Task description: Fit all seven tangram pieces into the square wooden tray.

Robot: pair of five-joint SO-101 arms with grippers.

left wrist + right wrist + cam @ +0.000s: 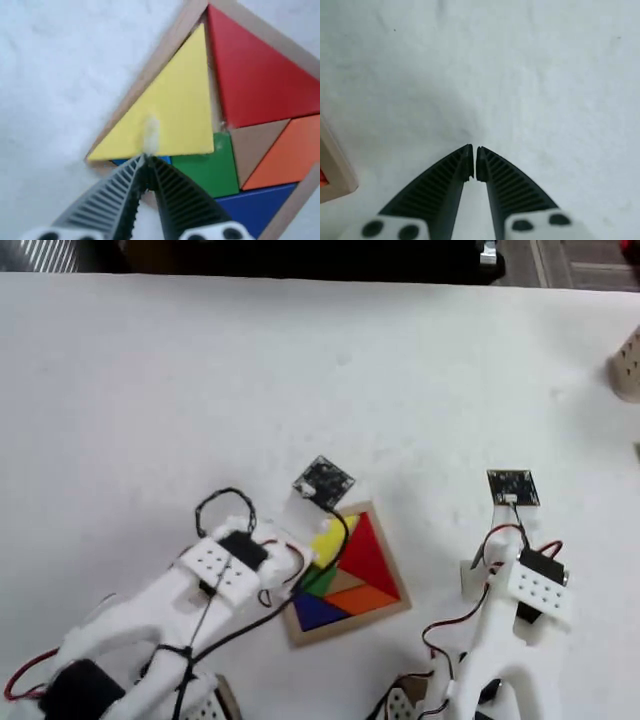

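Pinched closed, the left end effector [146, 165] is set at the edge of the yellow triangle [170, 110], judged not quite seated in the tray [165, 47]; a gentle inward nudge is called for. Rightward, the right end effector [474, 162] is held closed over the tabletop [520, 75].

Tray [167, 47]: pale unpainted wood.
Big pieces: we log a yellow triangle [175, 115] and a red triangle [250, 75].
Small pieces: green piece [210, 167], blue piece [255, 207], orange piece [285, 155], tan piece [255, 145]; all flat colour.
Table [300, 370]: white, faintly mottled.
Left gripper [146, 165], right gripper [474, 162]: black, ribbed; white bases.
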